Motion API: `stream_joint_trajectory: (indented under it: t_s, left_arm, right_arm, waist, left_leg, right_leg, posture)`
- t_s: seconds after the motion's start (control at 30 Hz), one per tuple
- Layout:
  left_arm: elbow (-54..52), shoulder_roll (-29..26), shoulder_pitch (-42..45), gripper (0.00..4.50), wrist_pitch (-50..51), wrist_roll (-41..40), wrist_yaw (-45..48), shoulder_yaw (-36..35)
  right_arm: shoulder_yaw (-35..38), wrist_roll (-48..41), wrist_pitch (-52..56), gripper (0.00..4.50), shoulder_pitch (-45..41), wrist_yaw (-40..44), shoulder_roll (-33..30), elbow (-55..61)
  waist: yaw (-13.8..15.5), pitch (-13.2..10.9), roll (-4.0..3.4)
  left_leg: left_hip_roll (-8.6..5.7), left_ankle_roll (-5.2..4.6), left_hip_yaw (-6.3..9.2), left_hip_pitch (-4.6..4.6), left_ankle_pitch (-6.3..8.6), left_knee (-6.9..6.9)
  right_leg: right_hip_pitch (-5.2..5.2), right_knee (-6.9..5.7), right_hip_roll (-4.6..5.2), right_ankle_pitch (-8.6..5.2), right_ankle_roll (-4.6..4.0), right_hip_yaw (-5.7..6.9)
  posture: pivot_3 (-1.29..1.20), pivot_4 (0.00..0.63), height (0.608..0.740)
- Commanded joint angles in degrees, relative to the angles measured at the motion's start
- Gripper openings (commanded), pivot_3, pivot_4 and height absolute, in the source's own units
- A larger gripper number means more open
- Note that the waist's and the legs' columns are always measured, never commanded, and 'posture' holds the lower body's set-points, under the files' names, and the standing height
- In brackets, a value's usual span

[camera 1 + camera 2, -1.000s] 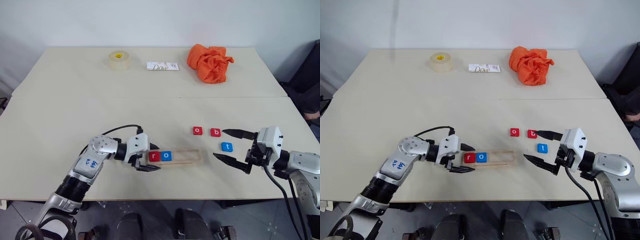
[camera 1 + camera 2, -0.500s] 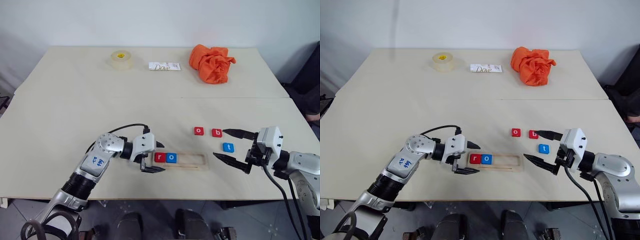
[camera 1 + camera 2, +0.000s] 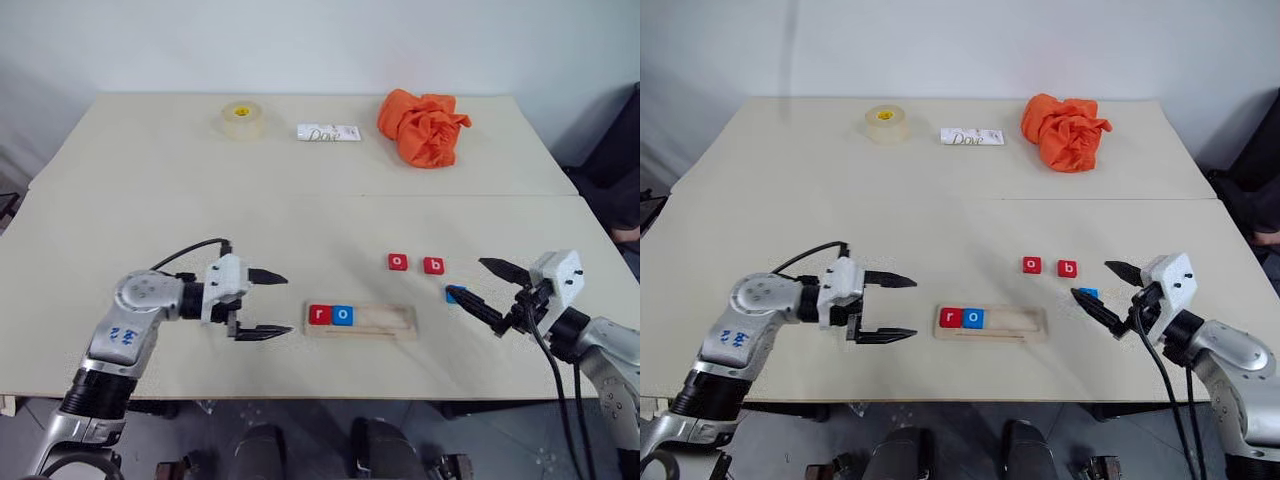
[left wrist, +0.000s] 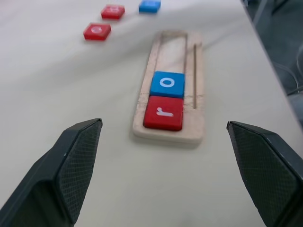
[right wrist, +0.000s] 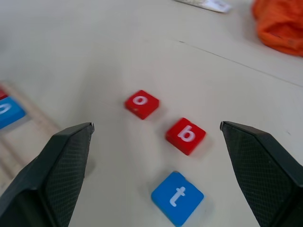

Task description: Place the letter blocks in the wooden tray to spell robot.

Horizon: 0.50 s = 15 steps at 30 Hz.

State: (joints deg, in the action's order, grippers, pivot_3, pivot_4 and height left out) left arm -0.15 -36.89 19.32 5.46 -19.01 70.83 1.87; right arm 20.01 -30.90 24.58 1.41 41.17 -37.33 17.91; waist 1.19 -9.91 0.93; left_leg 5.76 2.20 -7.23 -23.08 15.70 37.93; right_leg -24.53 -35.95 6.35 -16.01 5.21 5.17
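The wooden tray lies near the table's front edge, with a red r block and a blue o block at its left end. A red o block and a red b block lie on the table beyond the tray's right end. The blue t block lies right of the tray, partly behind my right gripper's fingers in the eye views. My left gripper is open and empty, left of the tray. My right gripper is open and empty, around the t block's side.
At the back of the table are a roll of tape, a white Dove wrapper and a crumpled orange cloth. A seam crosses the tabletop. A black cable loops from my left wrist.
My left gripper has drawn back to the left, away from the tray's end. My right gripper has shifted right and turned, its fingers now by the t block.
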Motion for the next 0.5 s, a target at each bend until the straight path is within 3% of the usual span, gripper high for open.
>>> stream_joint_trajectory:
  t_s: [0.03,0.2,0.5]
  left_arm:
    - [3.96,2.59,-1.09,4.48,-7.85,-5.54,3.92,-4.38]
    - [10.18,5.19,-1.21,4.48,-12.02,-9.46,8.01,-7.18]
    - [14.40,4.97,-1.61,4.48,-14.31,-10.98,13.52,-7.80]
  right_arm:
    - [1.60,-1.20,2.87,4.50,0.60,-4.33,0.66,5.24]
    - [0.71,-0.86,11.38,4.50,2.40,-5.80,-3.52,7.51]
    - [2.08,-0.84,12.41,4.50,3.51,-3.67,-5.54,8.11]
  waist:
    - [0.11,0.01,-0.02]
    - [0.11,0.01,0.00]
    - [-0.01,0.01,0.00]
  left_leg:
    - [-0.01,-0.01,0.00,0.00,0.00,0.00]
    - [-0.03,-0.06,0.01,-0.04,0.02,0.02]
    - [0.00,-0.07,0.02,-0.04,0.04,0.01]
  right_leg:
    - [0.01,0.00,0.02,0.01,0.01,0.00]
    - [0.01,0.02,0.02,0.01,0.01,0.01]
    - [0.00,0.03,0.00,0.01,0.01,0.02]
  posture:
    - [0.00,0.150,0.740]
    - [0.00,0.150,0.740]
    - [0.00,0.150,0.740]
